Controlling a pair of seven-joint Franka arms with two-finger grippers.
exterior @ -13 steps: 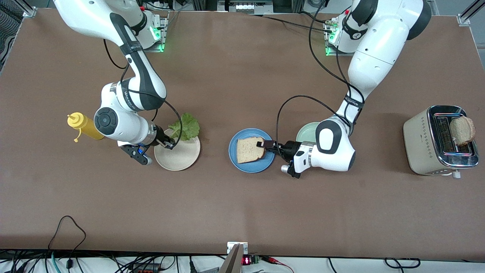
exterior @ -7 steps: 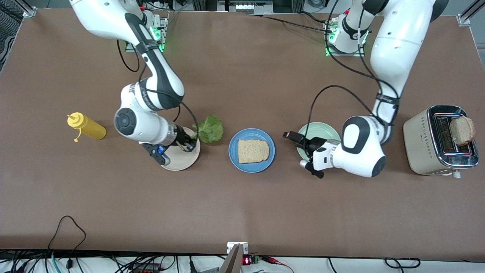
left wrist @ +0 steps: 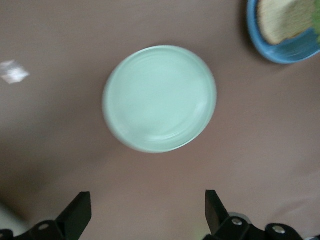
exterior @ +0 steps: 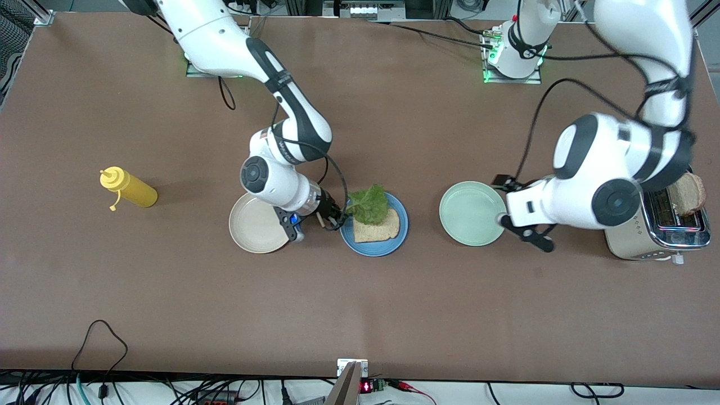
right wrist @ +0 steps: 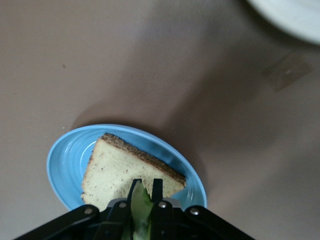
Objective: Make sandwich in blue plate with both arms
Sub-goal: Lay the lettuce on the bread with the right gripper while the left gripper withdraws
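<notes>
The right gripper [exterior: 333, 218], pinched on a ruffled lettuce leaf [exterior: 369, 203], now hangs over the blue plate [exterior: 350, 235]; a second ago it was still above the beige plate [exterior: 256, 226], the leaf trailing off that plate's rim. The left gripper [exterior: 502, 185], which was at the bread slice [exterior: 378, 226] a second ago, has pulled away toward its own end of the table and now hovers by the mint-green plate [exterior: 471, 212], its fingers [left wrist: 77, 212] spread wide and holding nothing.

The slice lies flat in the blue plate at mid-table, its rounded crust end turned toward the left arm's end and its longer side running along the table's length. The leaf hangs from the right gripper's tips with its frilly end toward the left arm's end, covering the part of the slice farther from the front camera.

The brown table [exterior: 360, 304] also carries a yellow squeeze bottle [exterior: 128, 189] lying near the right arm's end and a cream toaster [exterior: 630, 225] at the left arm's end with a second bread slice [exterior: 687, 193] standing in its slot. Cables run along the table's near edge.
</notes>
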